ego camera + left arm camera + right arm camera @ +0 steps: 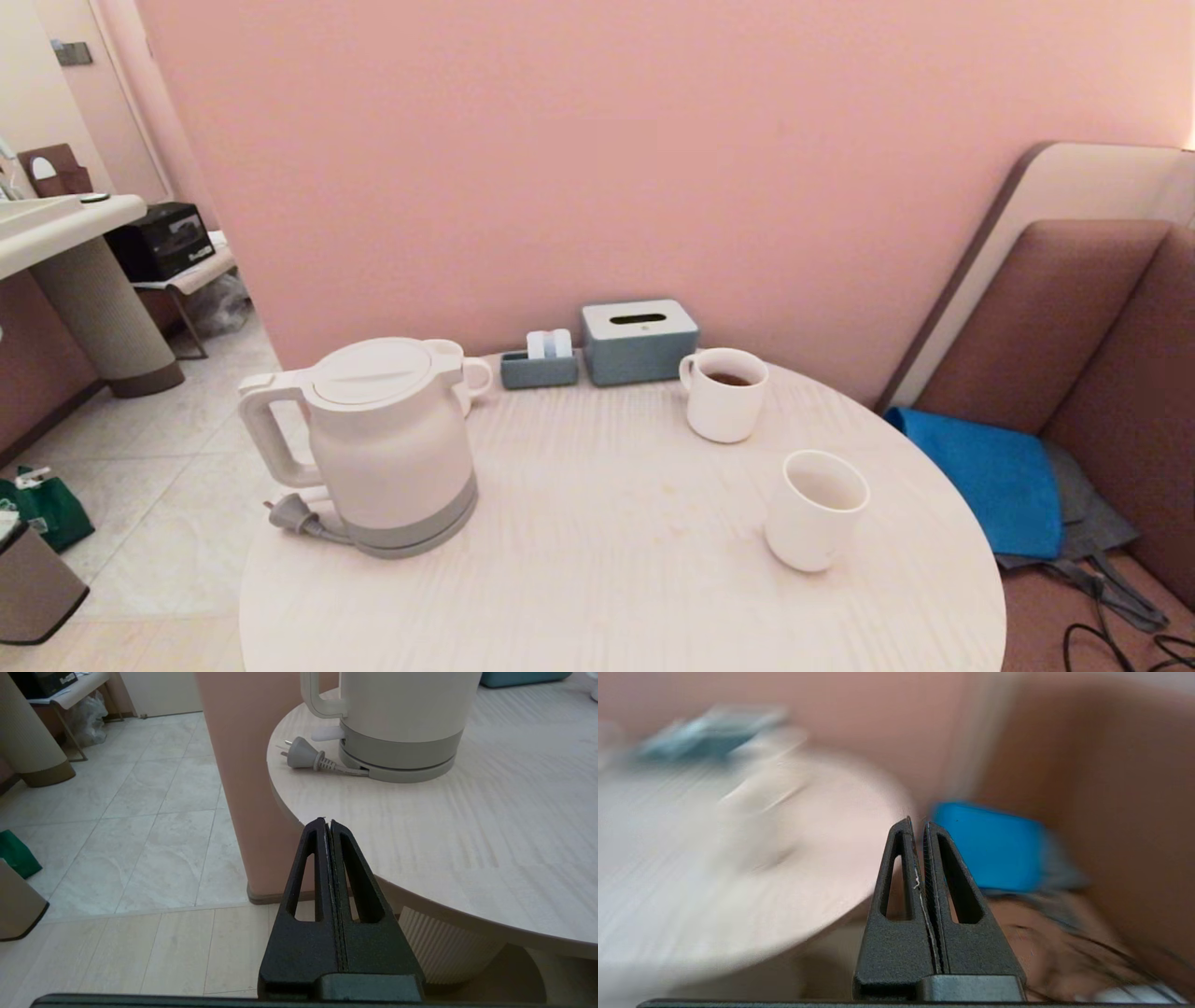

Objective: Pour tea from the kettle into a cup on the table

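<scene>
Head view: no arms visible. Left hand (328, 823) fingers together, empty, at worktop (467, 826) edge; kettle (402, 718) ahead of it. Right hand (918, 822) fingers together, empty, beside worktop rim. Cup (815, 510) near right edge.

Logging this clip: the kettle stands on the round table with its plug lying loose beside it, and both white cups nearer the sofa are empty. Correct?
Not quite. The head view shows the kettle on the table with its plug loose, but only the near cup looks empty; the far mug holds dark tea.
</scene>
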Controlling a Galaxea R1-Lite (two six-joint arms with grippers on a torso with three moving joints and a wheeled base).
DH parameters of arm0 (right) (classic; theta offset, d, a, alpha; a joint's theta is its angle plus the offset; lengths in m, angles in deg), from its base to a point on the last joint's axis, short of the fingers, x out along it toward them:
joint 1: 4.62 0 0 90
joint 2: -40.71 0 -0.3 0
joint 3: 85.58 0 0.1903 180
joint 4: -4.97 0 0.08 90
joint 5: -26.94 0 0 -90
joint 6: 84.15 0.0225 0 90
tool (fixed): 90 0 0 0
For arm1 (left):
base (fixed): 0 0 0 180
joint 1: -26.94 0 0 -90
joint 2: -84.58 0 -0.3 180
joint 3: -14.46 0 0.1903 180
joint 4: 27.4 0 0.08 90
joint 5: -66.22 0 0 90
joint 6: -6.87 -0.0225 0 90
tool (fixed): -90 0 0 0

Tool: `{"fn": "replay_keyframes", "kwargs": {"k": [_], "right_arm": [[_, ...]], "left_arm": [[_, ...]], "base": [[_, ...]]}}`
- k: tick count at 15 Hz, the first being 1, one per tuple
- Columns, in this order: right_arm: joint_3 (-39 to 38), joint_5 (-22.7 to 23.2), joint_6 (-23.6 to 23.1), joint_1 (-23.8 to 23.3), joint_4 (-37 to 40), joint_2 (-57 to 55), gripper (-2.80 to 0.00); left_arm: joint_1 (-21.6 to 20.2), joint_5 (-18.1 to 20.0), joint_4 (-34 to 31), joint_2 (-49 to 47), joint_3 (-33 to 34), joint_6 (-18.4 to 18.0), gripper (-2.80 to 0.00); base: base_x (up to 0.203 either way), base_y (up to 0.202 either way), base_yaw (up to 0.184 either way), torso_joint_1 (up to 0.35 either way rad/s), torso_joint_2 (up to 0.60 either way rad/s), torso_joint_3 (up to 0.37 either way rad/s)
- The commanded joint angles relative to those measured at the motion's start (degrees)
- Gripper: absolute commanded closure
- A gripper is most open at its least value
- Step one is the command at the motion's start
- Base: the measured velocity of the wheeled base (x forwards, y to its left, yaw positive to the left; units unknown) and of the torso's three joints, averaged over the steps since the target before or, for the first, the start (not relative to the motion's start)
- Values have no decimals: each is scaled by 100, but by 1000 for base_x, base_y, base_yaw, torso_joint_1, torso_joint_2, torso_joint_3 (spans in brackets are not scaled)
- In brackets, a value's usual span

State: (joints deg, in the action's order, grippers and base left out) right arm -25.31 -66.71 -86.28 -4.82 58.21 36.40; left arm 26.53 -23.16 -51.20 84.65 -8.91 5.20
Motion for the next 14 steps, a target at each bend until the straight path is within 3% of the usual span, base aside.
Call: {"fn": "replay_keyframes", "kwargs": {"k": [1, 5, 14], "right_arm": [[-1083, 759, -291, -14, -222, 376, 0], [-3241, 487, -575, -15, -2074, 423, 0], [-3450, 412, -45, -14, -2355, 432, 0]], "left_arm": [[-2, -1, 0, -7, 0, 0, 0], [-2, -1, 0, -7, 0, 0, 0], [-2, -1, 0, -7, 0, -9, 0]], "base": [[0, 0, 0, 0, 0, 0], [0, 0, 0, 0, 0, 0], [0, 0, 0, 0, 0, 0]]}}
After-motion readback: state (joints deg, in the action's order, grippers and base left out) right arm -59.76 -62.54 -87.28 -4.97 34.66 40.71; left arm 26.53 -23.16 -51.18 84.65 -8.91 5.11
